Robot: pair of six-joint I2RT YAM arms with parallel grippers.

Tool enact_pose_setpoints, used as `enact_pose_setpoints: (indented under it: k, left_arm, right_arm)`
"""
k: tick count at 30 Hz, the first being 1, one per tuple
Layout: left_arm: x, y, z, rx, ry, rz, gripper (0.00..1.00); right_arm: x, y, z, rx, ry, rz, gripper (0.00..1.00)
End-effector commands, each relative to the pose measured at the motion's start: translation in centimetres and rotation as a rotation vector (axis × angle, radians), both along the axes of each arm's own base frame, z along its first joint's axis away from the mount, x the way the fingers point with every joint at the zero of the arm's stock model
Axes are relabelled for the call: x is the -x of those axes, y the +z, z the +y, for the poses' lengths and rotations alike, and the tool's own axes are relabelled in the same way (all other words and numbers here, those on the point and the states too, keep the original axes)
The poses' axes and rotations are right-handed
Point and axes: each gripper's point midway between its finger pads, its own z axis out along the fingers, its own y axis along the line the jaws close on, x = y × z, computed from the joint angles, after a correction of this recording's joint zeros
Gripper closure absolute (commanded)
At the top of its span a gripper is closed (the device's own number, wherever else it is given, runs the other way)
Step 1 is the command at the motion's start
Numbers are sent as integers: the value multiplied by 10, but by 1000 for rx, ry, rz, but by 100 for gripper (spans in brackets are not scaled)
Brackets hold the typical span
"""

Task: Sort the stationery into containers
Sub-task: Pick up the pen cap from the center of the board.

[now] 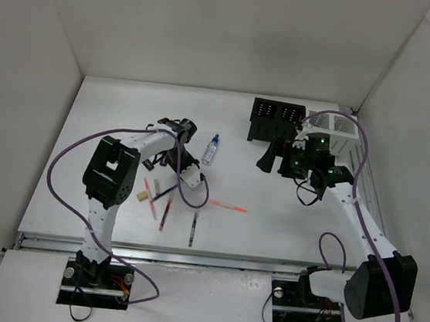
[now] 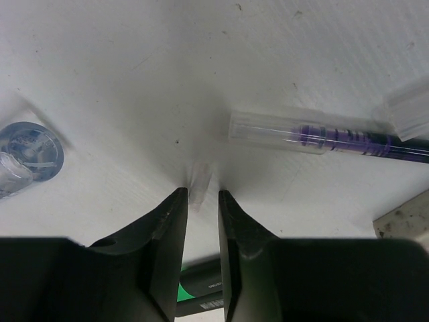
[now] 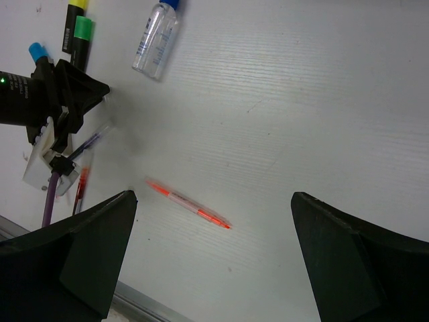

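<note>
Toward 1 o'clock on the white table (image 1: 127, 116), a black organiser (image 1: 276, 120), with a white bin (image 1: 333, 132) just beside it at its 3 o'clock. Right at 6 o'clock of the organiser, the right gripper (image 1: 275, 166), its fingers (image 3: 80, 261) spread wide and empty in the right wrist view. At 7 o'clock of that gripper, an orange pen (image 1: 228, 206) flat on the table. At 10 o'clock of the pen, near the table's middle, the left gripper (image 1: 184, 162), pointed down at the surface. In the left wrist view, fingers (image 2: 167, 228) drawn almost together with only a slim gap, tips down at the table, a small pale clear scrap (image 2: 200, 178) right at them; cannot tell whether pinched or merely touched. At 2 o'clock of those tips, a purple pen (image 2: 328, 139) with a clear cap, lying apart from the fingers. At 9 o'clock, the round end of a clear bottle (image 2: 27, 155). At 4 o'clock, the corner of a tan eraser (image 2: 405, 218). At 6 o'clock, under the gripper, a black highlighter (image 2: 201, 288) with a green label. From the right wrist, three highlighters (image 3: 82, 40) capped yellow, green and blue, side by side at 11 o'clock of the left gripper, the bottle at its 1 o'clock. Toward 6 o'clock on the table, a green pen (image 1: 193, 228) and a red pen (image 1: 165, 215), well apart from organiser and bin. All stationery in sight loose on the table surface.
</note>
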Motion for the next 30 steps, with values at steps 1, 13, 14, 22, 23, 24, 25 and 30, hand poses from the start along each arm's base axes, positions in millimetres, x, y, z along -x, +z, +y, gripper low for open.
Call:
enact_pose_setpoints:
  k: [1, 13, 14, 22, 23, 24, 25, 30]
  left_arm:
    - [30, -16, 3, -40, -43, 112, 78]
    - [32, -17, -1, -48, 50, 111, 72]
    - [32, -18, 0, -50, 49, 110, 73]
    - [33, -18, 0, -51, 50, 111, 78]
    - [33, -18, 0, -51, 52, 112, 78]
    - [35, -18, -3, -52, 44, 113, 77]
    - [35, -18, -3, -52, 47, 114, 77]
    - [34, -17, -3, -49, 54, 107, 81]
  right_arm:
    - [-12, 29, 0, -13, -11, -91, 2]
    - [-9, 27, -2, 2, -11, -94, 2]
    - [-9, 28, -2, 3, -12, -98, 2]
    - [-13, 25, -3, 6, -22, -86, 2]
    - [-12, 23, -2, 7, -18, -82, 2]
    - [-13, 23, -3, 8, -22, -80, 2]
    - [-14, 23, -2, 8, -21, -78, 2]
    - [-13, 22, 0, -1, -12, -72, 2]
